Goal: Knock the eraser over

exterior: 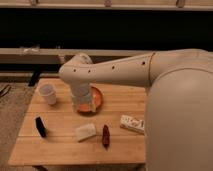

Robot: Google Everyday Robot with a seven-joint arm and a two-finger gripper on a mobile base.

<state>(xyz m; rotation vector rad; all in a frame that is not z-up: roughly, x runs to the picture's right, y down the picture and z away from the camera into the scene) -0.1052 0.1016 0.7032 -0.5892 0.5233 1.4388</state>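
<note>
While the eraser [40, 126] stood up on its end near the front left side of the wooden table [60, 147], nothing was touching it. It was small, slim and black. To its right, a little way off, lay a pale block [85, 132]. Just past that lay a dark red thing [105, 136] shaped like a pepper. Farther right lay a white packet [132, 124]. Behind the eraser, near the back left corner, stood a white cup [48, 94], taller than the eraser. In the middle of the table sat an orange plate [98, 98]. The gripper [84, 107] hung over the left part of that plate, pointing down, well apart from the eraser. The gripper was partly open. The white arm [117, 72] reached in from the right, bent at a round joint above the plate and went down to the gripper.
</note>
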